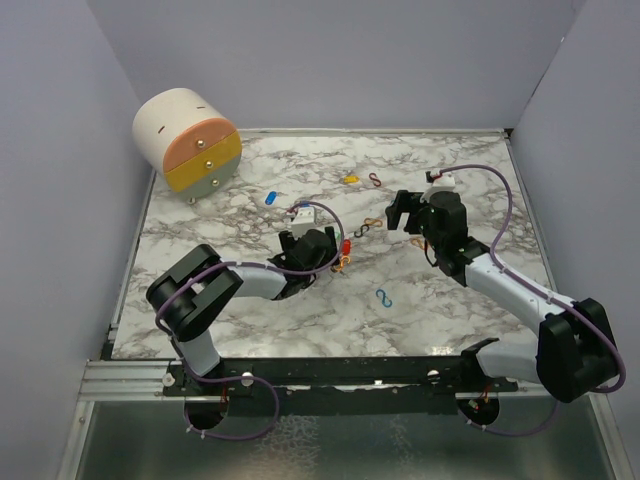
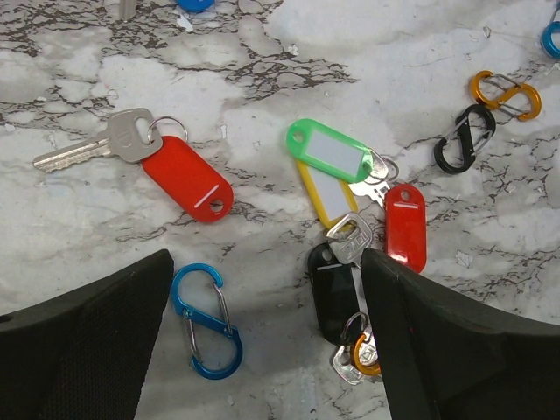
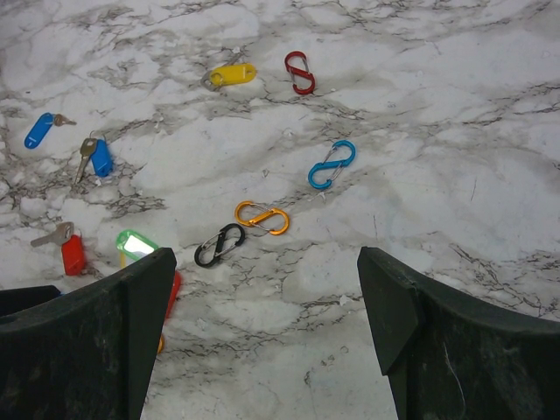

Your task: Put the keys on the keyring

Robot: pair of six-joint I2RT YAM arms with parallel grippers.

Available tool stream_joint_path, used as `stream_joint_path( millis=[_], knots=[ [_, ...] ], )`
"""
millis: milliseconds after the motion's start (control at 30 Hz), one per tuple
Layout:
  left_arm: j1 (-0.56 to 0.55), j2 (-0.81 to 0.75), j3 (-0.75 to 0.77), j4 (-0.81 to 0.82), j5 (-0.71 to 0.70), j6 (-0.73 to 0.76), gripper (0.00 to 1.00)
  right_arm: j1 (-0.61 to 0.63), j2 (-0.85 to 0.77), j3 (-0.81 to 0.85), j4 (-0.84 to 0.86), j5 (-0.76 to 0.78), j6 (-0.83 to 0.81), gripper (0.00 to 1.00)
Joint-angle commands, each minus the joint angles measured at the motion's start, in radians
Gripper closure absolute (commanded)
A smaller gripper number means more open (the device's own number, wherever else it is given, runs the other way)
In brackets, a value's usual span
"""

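My left gripper [image 2: 267,262] is open, low over a cluster of key tags: green [image 2: 328,150] over yellow [image 2: 319,197], red [image 2: 405,226] and black [image 2: 332,293], with metal keys among them. The black tag lies by my right finger [image 2: 437,341], which hides part of an orange ring [image 2: 367,360]. A blue S-clip [image 2: 206,321] lies beside my left finger. Another red tag with a key [image 2: 186,179] lies farther left. My right gripper [image 3: 267,258] is open and empty above the table, near an orange clip [image 3: 262,218] and a black clip [image 3: 219,244].
A yellow tag [image 3: 232,74], a red clip [image 3: 300,72], a blue clip [image 3: 332,164] and two blue tags [image 3: 101,157] lie scattered on the marble table [image 1: 480,200]. A round drawer unit [image 1: 188,140] stands at the back left. Grey walls surround the table.
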Motion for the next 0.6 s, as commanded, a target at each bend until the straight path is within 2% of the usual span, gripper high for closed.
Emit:
stream_joint_path(
  millis=[0, 367, 567],
  knots=[
    [0.002, 0.021, -0.025, -0.032, 0.074, -0.004, 0.10, -0.001, 0.010, 0.033, 0.012, 0.029, -0.016, 0.13],
    [0.003, -0.078, -0.092, -0.073, -0.008, 0.008, 0.11, -0.001, 0.005, 0.032, 0.009, 0.025, -0.016, 0.13],
    [-0.003, -0.086, -0.112, -0.096, -0.016, -0.003, 0.19, -0.001, 0.003, 0.033, 0.010, 0.017, -0.015, 0.13]
  ],
)
